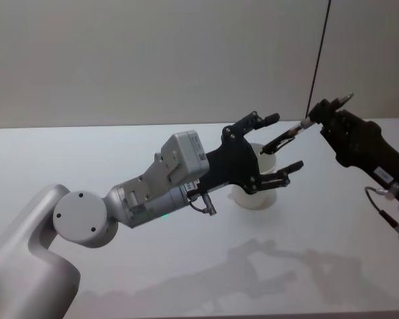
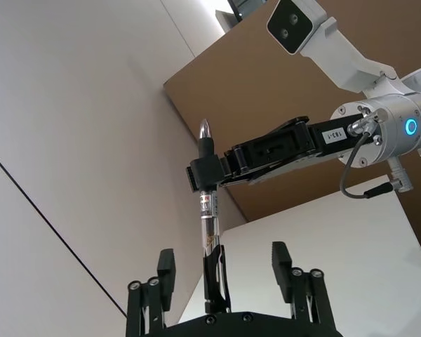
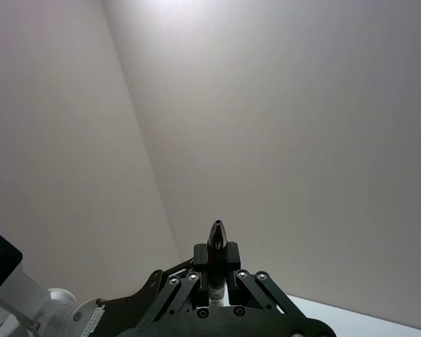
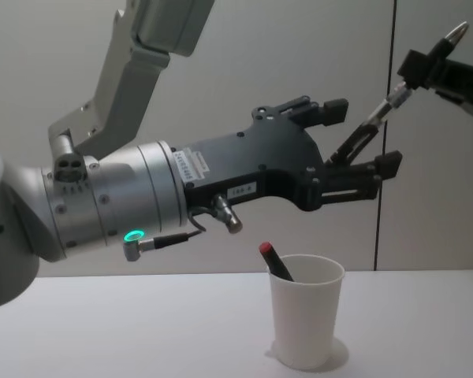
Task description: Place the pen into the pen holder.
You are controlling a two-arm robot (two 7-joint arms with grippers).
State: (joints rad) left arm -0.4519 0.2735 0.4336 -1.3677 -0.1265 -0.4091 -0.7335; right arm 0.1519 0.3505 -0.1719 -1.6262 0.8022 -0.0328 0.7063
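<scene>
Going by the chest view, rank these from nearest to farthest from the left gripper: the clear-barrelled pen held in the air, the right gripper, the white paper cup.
1. The clear-barrelled pen: between the fingers of the open left gripper.
2. The right gripper: up and to the right, shut on that pen's upper end.
3. The white paper cup: below, standing on the table, with a red-capped pen inside.

1. From the head you look forward and down across the white table (image 1: pixel 120 166), with both arms and the paper cup (image 1: pixel 256 196) at mid-distance.
2. From the chest you look level and forward, very close to the left arm, seeing the cup (image 4: pixel 306 311) from the side.
3. The left wrist camera looks along its own fingers (image 2: pixel 165 270), upward at the wall.
4. The right wrist camera looks upward at the wall too.
5. All four views share the pen (image 1: pixel 294 130).
</scene>
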